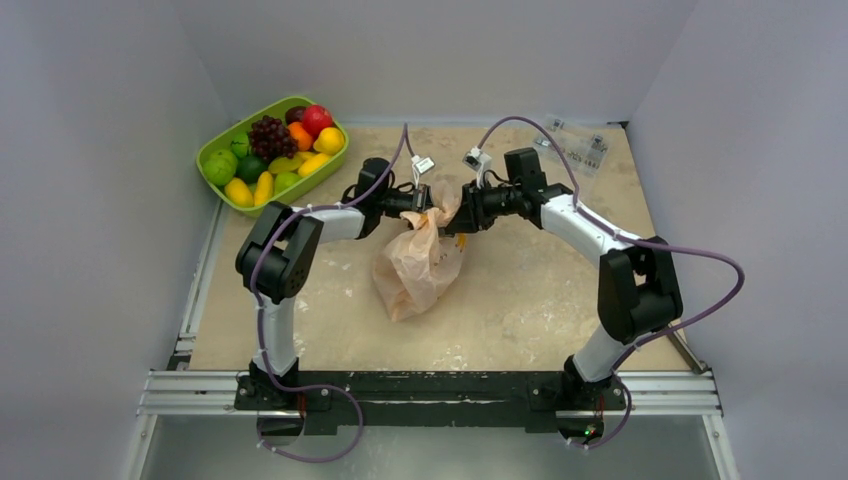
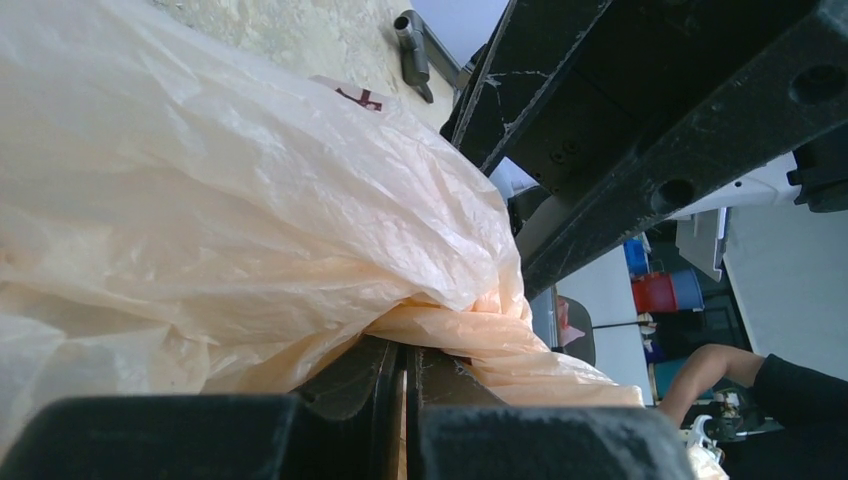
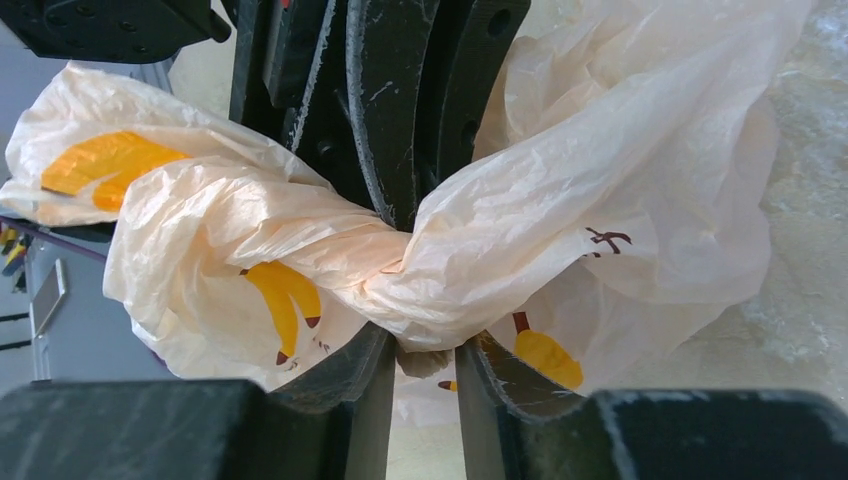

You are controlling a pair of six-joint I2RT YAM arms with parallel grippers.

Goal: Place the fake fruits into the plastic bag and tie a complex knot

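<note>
The peach plastic bag (image 1: 420, 268) with banana prints lies bulging at the table's middle; I cannot see what is inside it. My two grippers meet over its top. The left gripper (image 1: 430, 200) (image 2: 410, 350) is shut on a strip of the bag (image 2: 250, 200). The right gripper (image 1: 453, 216) (image 3: 420, 345) has its jaws narrowed onto the bunched twist, the knot (image 3: 390, 265), from which two lobes of bag (image 3: 600, 190) spread sideways. The left gripper's black fingers (image 3: 385, 100) stand just beyond that twist. Fake fruits (image 1: 300, 150), among them a purple grape bunch (image 1: 268, 135), sit far left.
The fruits lie in a lime-green oval tray (image 1: 213, 152) at the back left corner. Small clear packets (image 1: 580, 142) lie at the back right. Grey walls close in the table on three sides, and a metal rail (image 1: 430, 392) runs along the near edge.
</note>
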